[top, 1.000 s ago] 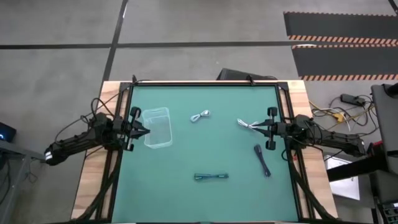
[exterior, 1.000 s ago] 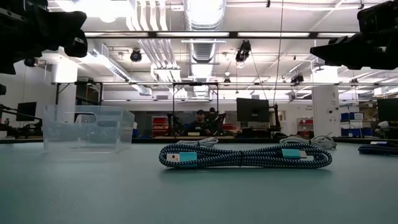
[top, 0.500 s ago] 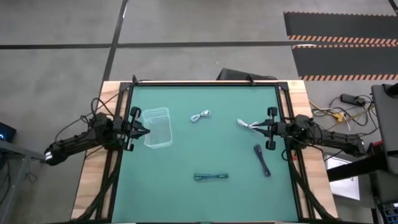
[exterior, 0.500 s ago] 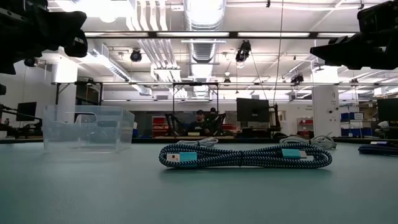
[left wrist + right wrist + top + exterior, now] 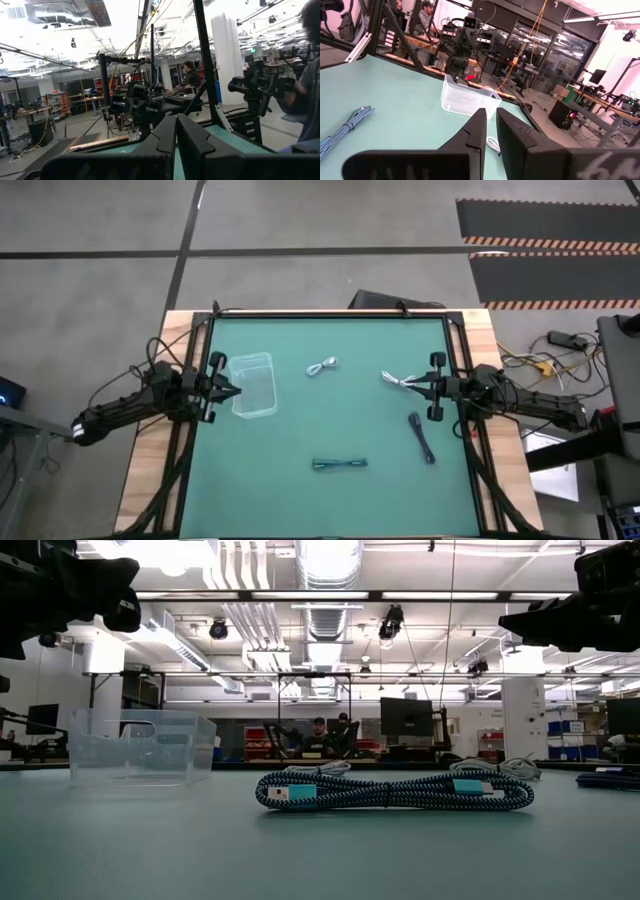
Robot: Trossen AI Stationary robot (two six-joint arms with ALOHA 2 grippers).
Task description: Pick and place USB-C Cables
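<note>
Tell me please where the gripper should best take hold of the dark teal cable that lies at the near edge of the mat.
Probably at its middle, from straight above. The dark teal cable lies flat as a straight, narrow bundle, so fingers closing across its width should catch all strands, clear of the end plugs.

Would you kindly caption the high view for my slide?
Four USB-C cables lie on the green table beside an empty clear bin.
</note>
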